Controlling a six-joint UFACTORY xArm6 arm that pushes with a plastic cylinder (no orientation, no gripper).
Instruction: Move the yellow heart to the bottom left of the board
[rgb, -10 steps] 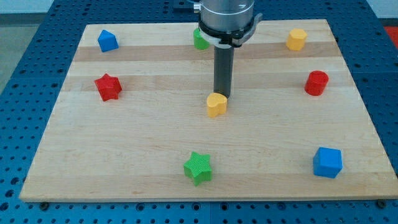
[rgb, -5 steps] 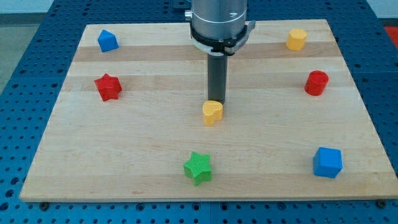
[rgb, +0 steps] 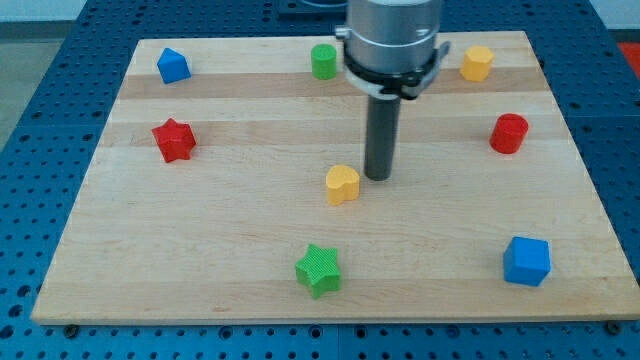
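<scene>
The yellow heart (rgb: 342, 184) lies near the middle of the wooden board (rgb: 200, 230). My tip (rgb: 377, 177) rests on the board just to the heart's right and slightly toward the view's top, close to it; whether they touch cannot be told. The rod rises from the tip to the arm's grey body at the view's top.
A green star (rgb: 319, 270) lies below the heart. A red star (rgb: 174, 140) and a blue block (rgb: 172, 66) are on the left. A green cylinder (rgb: 323, 61) and a yellow block (rgb: 477, 63) are at the top. A red cylinder (rgb: 508, 133) and a blue cube (rgb: 526, 261) are on the right.
The heart slid a little left and down, then stopped. My tip moved from above the heart to its right side, uncovering the green cylinder.
</scene>
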